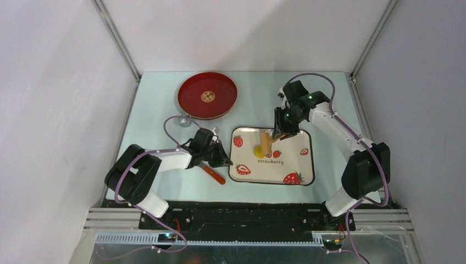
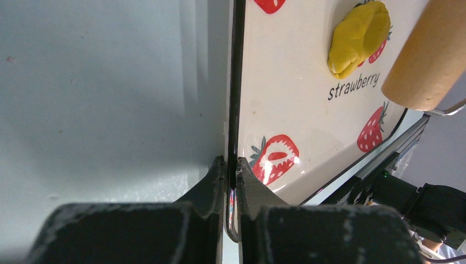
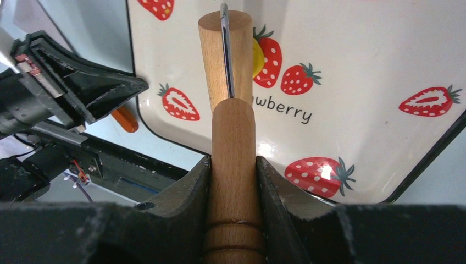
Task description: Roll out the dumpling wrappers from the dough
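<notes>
The dough (image 1: 258, 151) is a small yellow lump on the strawberry-print tray (image 1: 291, 148), left of its middle. The wooden roller (image 1: 266, 144) is held in the air with its barrel over the dough's right side. My right gripper (image 1: 275, 133) is shut on the roller's handle (image 3: 233, 159); in the right wrist view the barrel (image 3: 220, 55) hides most of the dough (image 3: 257, 58). My left gripper (image 1: 229, 164) is shut on the tray's left rim (image 2: 231, 165). The left wrist view shows the dough (image 2: 360, 36) as a thick lump beside the roller (image 2: 428, 60). No dumpling wrappers are in view.
A red round plate (image 1: 207, 94) sits at the back left. A small metal ring (image 1: 184, 121) lies below it. An orange-handled tool (image 1: 214, 175) lies left of the tray, under my left gripper. White walls enclose the table.
</notes>
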Action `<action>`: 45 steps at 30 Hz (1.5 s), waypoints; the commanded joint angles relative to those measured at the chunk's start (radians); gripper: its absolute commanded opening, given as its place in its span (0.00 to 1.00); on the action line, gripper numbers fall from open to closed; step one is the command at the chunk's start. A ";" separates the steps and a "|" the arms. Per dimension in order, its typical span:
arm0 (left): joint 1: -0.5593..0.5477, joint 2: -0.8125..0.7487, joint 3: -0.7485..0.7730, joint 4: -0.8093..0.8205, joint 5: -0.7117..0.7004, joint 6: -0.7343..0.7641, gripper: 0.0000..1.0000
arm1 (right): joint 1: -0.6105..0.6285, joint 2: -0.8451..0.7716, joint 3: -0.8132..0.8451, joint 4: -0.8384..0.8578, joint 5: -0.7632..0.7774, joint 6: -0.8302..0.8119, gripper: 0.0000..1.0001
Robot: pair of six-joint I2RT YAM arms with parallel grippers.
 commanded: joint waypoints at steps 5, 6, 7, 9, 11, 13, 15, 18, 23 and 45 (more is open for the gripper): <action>-0.002 0.018 -0.005 -0.030 -0.034 0.019 0.00 | 0.024 0.049 0.027 0.013 0.042 -0.010 0.00; -0.002 0.017 -0.005 -0.030 -0.035 0.019 0.00 | 0.027 0.053 0.024 0.015 0.046 -0.010 0.00; -0.002 0.017 -0.005 -0.030 -0.035 0.019 0.00 | 0.030 0.058 0.023 0.016 0.053 -0.011 0.00; -0.002 0.017 -0.006 -0.031 -0.035 0.019 0.00 | 0.033 0.065 0.014 0.025 0.055 -0.009 0.00; -0.002 0.015 -0.006 -0.030 -0.037 0.019 0.00 | 0.036 0.072 0.007 0.031 0.071 -0.007 0.00; -0.002 0.015 -0.007 -0.030 -0.037 0.019 0.00 | 0.037 0.081 0.000 0.032 0.086 -0.008 0.00; -0.002 0.016 -0.006 -0.030 -0.035 0.020 0.00 | 0.039 0.090 -0.005 0.028 0.102 -0.005 0.00; -0.001 0.016 -0.006 -0.030 -0.037 0.019 0.00 | 0.043 0.092 -0.011 0.027 0.125 -0.003 0.00; -0.002 0.015 -0.006 -0.030 -0.037 0.019 0.00 | 0.046 0.091 -0.014 0.018 0.164 -0.002 0.00; -0.001 0.015 -0.006 -0.030 -0.038 0.018 0.00 | 0.016 0.126 -0.096 0.008 0.230 -0.004 0.00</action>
